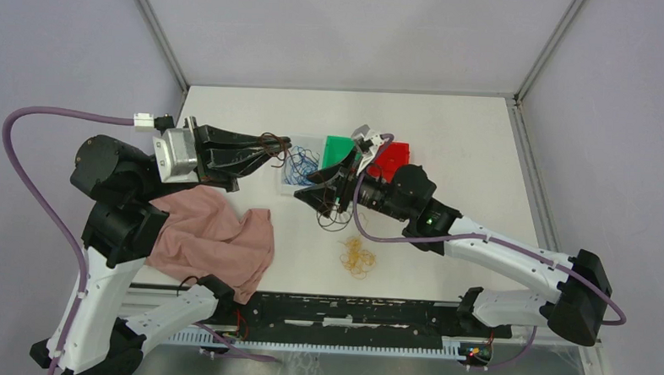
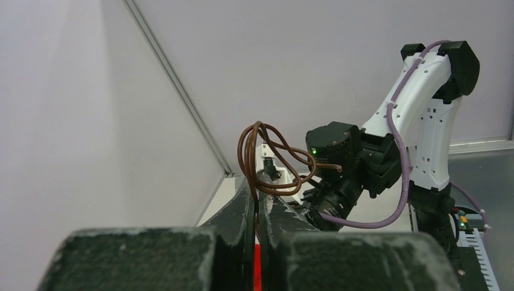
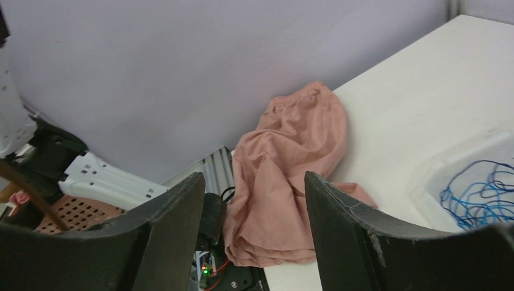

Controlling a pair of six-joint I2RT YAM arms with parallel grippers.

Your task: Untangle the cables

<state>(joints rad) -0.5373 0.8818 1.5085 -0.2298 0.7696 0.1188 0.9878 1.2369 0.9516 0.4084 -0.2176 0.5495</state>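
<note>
a white table (image 1: 449,142) is seen, closed in by pale grey walls (image 1: 344,27) at the back and on both sides. a pink cloth (image 1: 216,237) is crumpled on the near left part of the table, and its near corner is brought up to the table's near edge. three small bins are set in a row near the middle of the table: a clear bin (image 1: 288,184) on the left, a green bin (image 1: 337,145) in the middle and a red bin (image 1: 395,159) on the right. the green and red bins are partly hidden. a black rail (image 1: 349,311) is fixed along the near edge. in the right wrist view the cloth is shown bunched in soft folds, near the clear bin but not touching it.
</note>
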